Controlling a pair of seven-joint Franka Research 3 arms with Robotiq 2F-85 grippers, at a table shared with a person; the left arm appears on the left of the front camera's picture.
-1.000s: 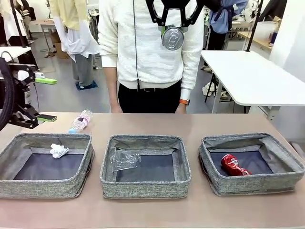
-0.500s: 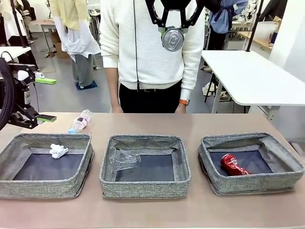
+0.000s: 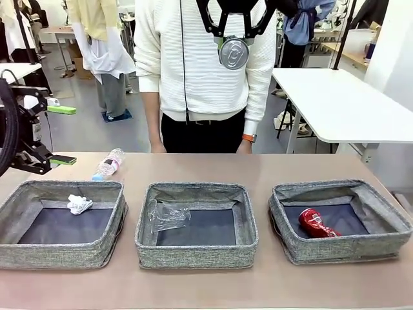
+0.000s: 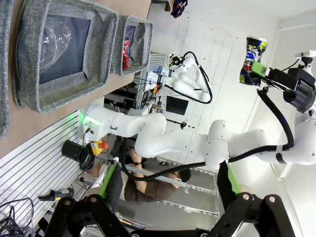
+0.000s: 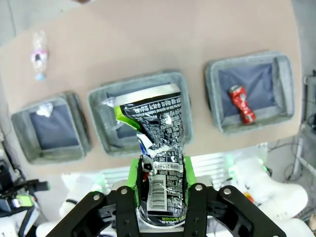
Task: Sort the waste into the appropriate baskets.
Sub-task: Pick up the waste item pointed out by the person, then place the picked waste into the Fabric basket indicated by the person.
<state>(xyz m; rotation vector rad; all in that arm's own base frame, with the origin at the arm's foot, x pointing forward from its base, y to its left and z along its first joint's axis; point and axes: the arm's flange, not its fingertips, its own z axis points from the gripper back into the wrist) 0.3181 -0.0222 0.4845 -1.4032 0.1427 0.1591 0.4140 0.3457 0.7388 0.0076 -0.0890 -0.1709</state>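
Right wrist view: right gripper clamps a crumpled dark can above three square grey woven baskets.

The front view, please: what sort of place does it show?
Probably a robotics lab or workshop: a brown table with three sorting baskets, a white workbench behind, and the right gripper holding a can overhead.

- A white ribbed sweater and an orange wristband are worn by the person across the brown table.
- A white table is parked further back, right side.
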